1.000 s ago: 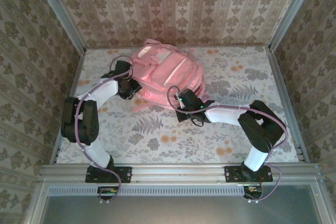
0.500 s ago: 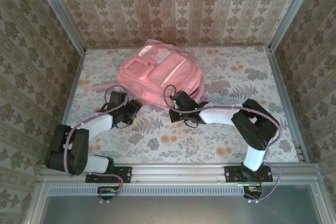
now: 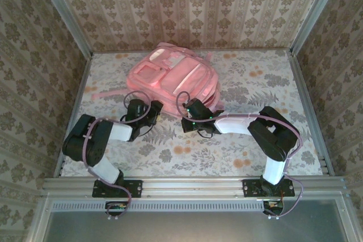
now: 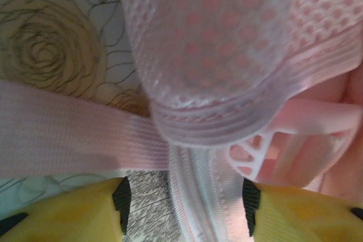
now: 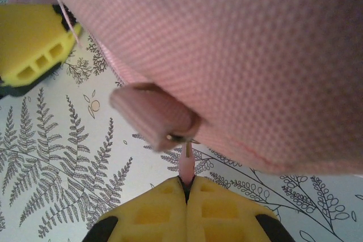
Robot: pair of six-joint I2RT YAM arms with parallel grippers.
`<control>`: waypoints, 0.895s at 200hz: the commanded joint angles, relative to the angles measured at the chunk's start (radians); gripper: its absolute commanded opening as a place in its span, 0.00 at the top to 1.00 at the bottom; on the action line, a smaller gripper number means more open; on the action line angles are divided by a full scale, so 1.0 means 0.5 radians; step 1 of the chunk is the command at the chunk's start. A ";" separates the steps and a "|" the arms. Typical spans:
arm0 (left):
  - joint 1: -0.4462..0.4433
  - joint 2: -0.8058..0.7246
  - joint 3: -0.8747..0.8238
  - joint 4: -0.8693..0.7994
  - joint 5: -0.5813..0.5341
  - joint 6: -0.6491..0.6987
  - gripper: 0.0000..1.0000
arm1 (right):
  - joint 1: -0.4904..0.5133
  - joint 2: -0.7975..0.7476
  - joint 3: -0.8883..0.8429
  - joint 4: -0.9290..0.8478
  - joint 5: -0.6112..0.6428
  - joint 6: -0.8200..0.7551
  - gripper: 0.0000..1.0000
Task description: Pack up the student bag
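At the near edge of the student bag (image 3: 173, 77): one thin hold, nothing bracing.
The bag lay front-up on the table (image 3: 255, 145), with the back wall just beyond it. At its near edge the right gripper (image 5: 186, 184) had its jaws pressed together on the tip of a thin pink pull cord (image 5: 185, 168) that hung from a dusty-pink tag (image 5: 153, 116). So slight a pinch could slip under a hard or crooked tug. At the bag's near-left corner the left gripper (image 4: 184, 211) stood with its jaws open at a webbing strap (image 4: 68, 134), clamping nothing, so the soft bag would likely drag rather than open.
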 commanded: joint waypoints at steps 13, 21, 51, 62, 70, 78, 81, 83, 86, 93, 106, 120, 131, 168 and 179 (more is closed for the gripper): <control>-0.035 0.199 -0.006 0.416 -0.016 -0.114 0.58 | 0.017 0.045 0.066 0.049 -0.046 0.033 1.00; -0.034 0.221 -0.007 0.453 -0.018 -0.118 0.65 | 0.013 0.044 0.070 0.041 -0.040 0.029 1.00; -0.014 0.204 -0.037 0.446 -0.031 -0.096 0.87 | 0.004 0.025 0.071 -0.044 0.035 0.004 1.00; 0.000 0.184 -0.052 0.412 -0.035 -0.081 0.91 | -0.010 0.015 0.061 -0.075 0.061 -0.007 1.00; 0.014 0.161 -0.062 0.384 -0.034 -0.071 0.94 | -0.016 0.004 0.060 -0.107 0.088 -0.018 1.00; 0.027 0.141 -0.072 0.359 -0.035 -0.057 0.96 | -0.024 -0.004 0.057 -0.139 0.117 -0.029 1.00; 0.031 0.132 -0.075 0.347 -0.039 -0.049 0.97 | -0.026 -0.007 0.060 -0.154 0.123 -0.034 1.00; 0.035 0.128 -0.075 0.339 -0.036 -0.044 0.97 | -0.030 -0.009 0.059 -0.164 0.128 -0.038 1.00; 0.038 0.121 -0.077 0.326 -0.034 -0.038 0.98 | -0.034 -0.011 0.061 -0.179 0.140 -0.040 1.00; 0.047 0.104 -0.074 0.286 -0.028 -0.022 0.99 | -0.041 -0.016 0.060 -0.210 0.153 -0.052 1.00; 0.053 0.073 -0.066 0.214 -0.020 0.020 1.00 | -0.061 -0.025 0.057 -0.251 0.167 -0.063 1.00; 0.054 0.034 -0.065 0.127 -0.021 0.053 1.00 | -0.083 -0.029 0.055 -0.299 0.173 -0.074 1.00; 0.057 0.005 -0.069 0.074 -0.025 0.072 1.00 | -0.097 -0.034 0.047 -0.331 0.183 -0.083 1.00; 0.075 -0.089 -0.063 -0.090 -0.022 0.150 1.00 | -0.182 -0.079 -0.006 -0.358 0.205 -0.098 1.00; 0.075 -0.120 -0.060 -0.150 -0.027 0.167 1.00 | -0.212 -0.099 -0.021 -0.357 0.203 -0.105 1.00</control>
